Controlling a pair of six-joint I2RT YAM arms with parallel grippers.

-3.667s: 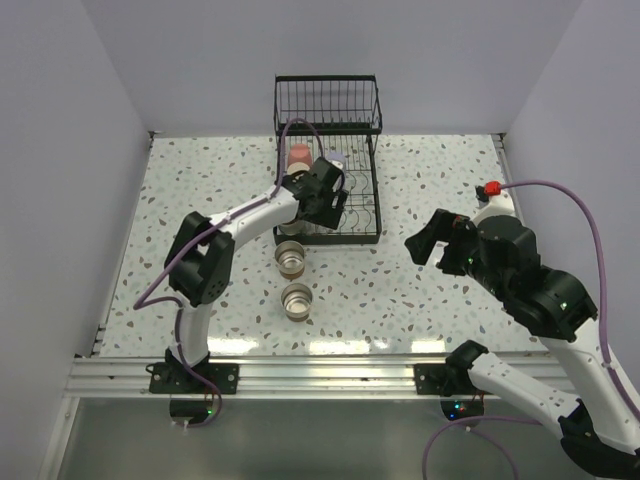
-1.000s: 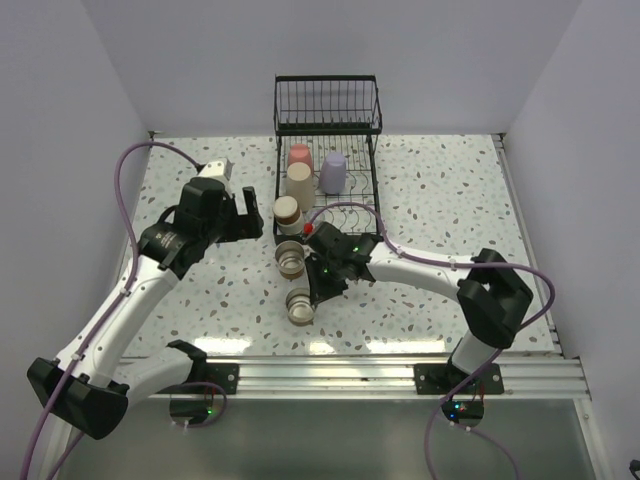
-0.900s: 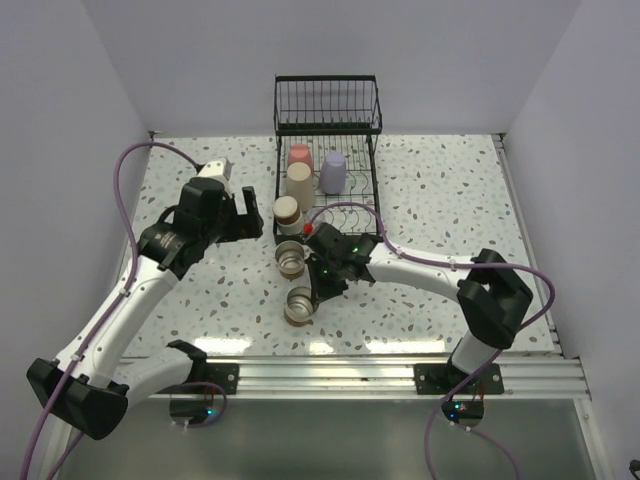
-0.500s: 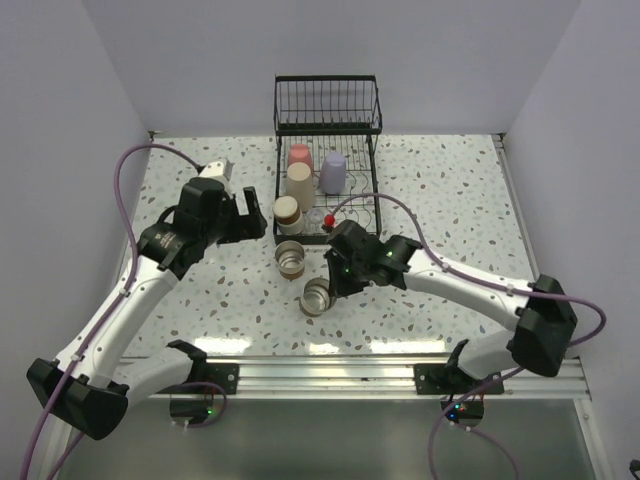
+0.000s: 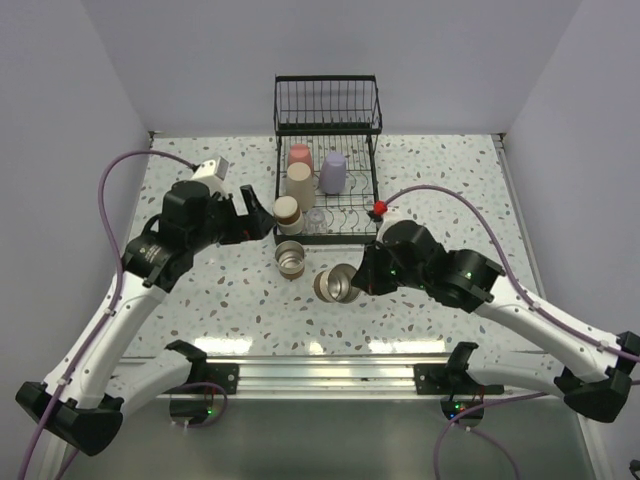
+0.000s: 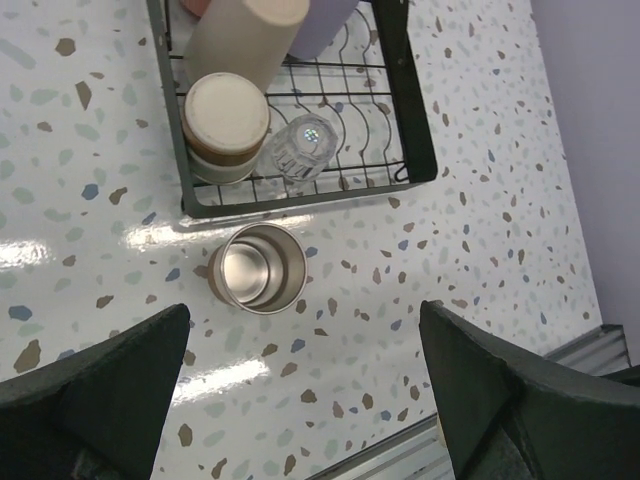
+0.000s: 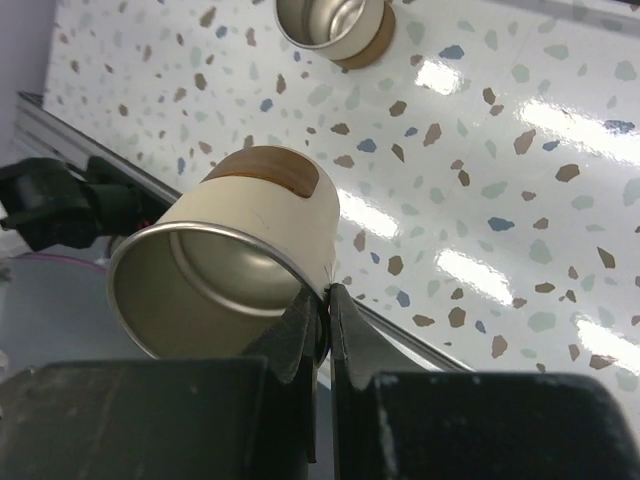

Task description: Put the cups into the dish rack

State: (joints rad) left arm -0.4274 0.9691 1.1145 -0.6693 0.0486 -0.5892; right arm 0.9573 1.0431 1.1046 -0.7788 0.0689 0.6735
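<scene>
My right gripper (image 5: 362,280) is shut on the rim of a brown cup (image 5: 338,284) with a shiny metal inside, holding it tilted above the table; in the right wrist view the gripper (image 7: 326,300) pinches the wall of that cup (image 7: 250,225). A second brown cup (image 5: 291,260) stands upright on the table in front of the dish rack (image 5: 328,79). The rack holds a pink cup (image 5: 299,155), a lavender cup (image 5: 333,172), a beige cup (image 5: 299,183), an upturned brown cup (image 5: 288,212) and a clear cup (image 5: 315,220). My left gripper (image 5: 250,222) hangs open and empty, left of the rack.
The left wrist view looks down on the standing brown cup (image 6: 258,268), the rack's front corner (image 6: 410,130) and the clear cup (image 6: 300,148). The table's metal front rail (image 5: 330,375) runs along the near edge. White walls close in the left, right and back sides.
My right gripper has lifted the nearer brown cup off the table and carried it right, tipping it on its side. The left arm has risen well up and moved left, still open.
</scene>
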